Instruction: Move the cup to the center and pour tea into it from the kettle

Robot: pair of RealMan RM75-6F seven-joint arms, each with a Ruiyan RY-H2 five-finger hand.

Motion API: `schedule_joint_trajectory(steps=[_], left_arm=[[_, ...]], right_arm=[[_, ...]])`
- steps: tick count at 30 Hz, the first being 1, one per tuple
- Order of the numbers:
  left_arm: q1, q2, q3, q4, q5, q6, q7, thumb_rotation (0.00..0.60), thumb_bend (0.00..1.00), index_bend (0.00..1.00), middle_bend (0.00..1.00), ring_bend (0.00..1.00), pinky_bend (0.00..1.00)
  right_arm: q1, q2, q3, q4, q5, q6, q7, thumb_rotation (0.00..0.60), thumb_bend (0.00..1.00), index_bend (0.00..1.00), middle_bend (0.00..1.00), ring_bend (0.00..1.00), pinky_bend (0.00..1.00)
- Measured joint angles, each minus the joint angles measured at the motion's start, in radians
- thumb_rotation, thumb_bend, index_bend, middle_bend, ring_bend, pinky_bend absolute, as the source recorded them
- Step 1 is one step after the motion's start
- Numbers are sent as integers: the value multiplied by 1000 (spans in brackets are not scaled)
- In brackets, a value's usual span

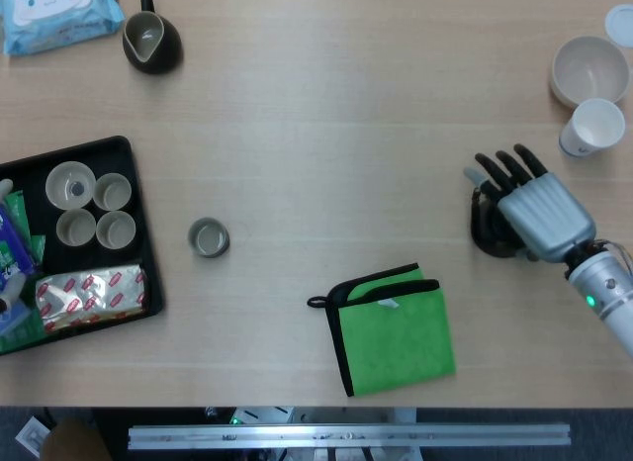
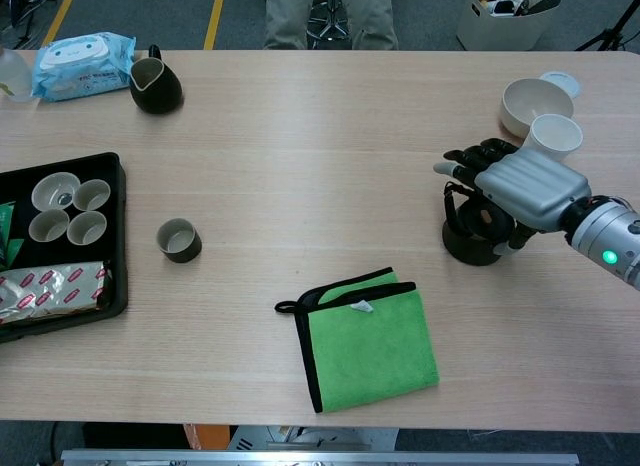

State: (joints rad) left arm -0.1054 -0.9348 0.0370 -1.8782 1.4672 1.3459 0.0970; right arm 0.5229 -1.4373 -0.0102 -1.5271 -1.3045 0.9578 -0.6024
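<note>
**Black kettle under the right hand, cup waiting well to the left**

Black and squat, the kettle point(image 2: 470, 238) stands on the wooden worktop point(image 1: 326, 135) at its right side, and the right hand point(image 2: 522, 186) is against it, pushing it towards the back, with fingers stretched out flat and apart, holding nothing. Whether the palm already touches the kettle's handle cannot be told from either view. The left hand is not in view.

The cup point(image 1: 209, 237) to be filled sits alone on the bare wood, left of the middle and just beside the black tray point(image 1: 138, 154), well apart from the kettle. By the task's order the cup should come to the centre first, so it looks sensible to leave the kettle standing until that is done. If the kettle is taken now, the fingers should close around the handle, not the body, and lift it level so nothing spills on the way across.

Counted:
- one kettle;
- one loose cup;
- four small cups point(image 1: 89, 209) in the tray;
- one dark pitcher point(image 1: 151, 42) at the far left;
- one green cloth point(image 1: 396, 332) near the front edge;
- one pale bowl point(image 1: 589, 71) and one white paper cup point(image 1: 592, 128) at the far right;
- one wipes packet point(image 1: 54, 16) in the corner.
</note>
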Motion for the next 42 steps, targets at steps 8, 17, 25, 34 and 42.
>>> schedule_joint_trajectory(steps=[8,17,25,34,42], left_arm=[[-3,-1,-1,-6,-4,-3,10,600,283,52,34,21,15],[1,7,1,-7,-9,-3,7,600,282,52,34,21,15],[-5,6,4,-14,-2,-12,14,600,282,52,34,21,16],[-9,10,5,-23,-7,-21,20,600,283,52,34,21,16],[-7,14,5,-24,-11,-19,19,600,282,52,34,21,15]], right_arm=[[47,-36,73,33,54,-6,1,600,0,0,0,0,0],[54,15,68,-24,114,-49,38,600,0,0,60,7,0],[67,91,52,-87,195,-128,98,600,0,0,117,48,0],[94,99,36,-95,222,-163,128,600,0,0,169,48,0],[117,93,32,-112,212,-160,134,600,0,0,198,48,0]])
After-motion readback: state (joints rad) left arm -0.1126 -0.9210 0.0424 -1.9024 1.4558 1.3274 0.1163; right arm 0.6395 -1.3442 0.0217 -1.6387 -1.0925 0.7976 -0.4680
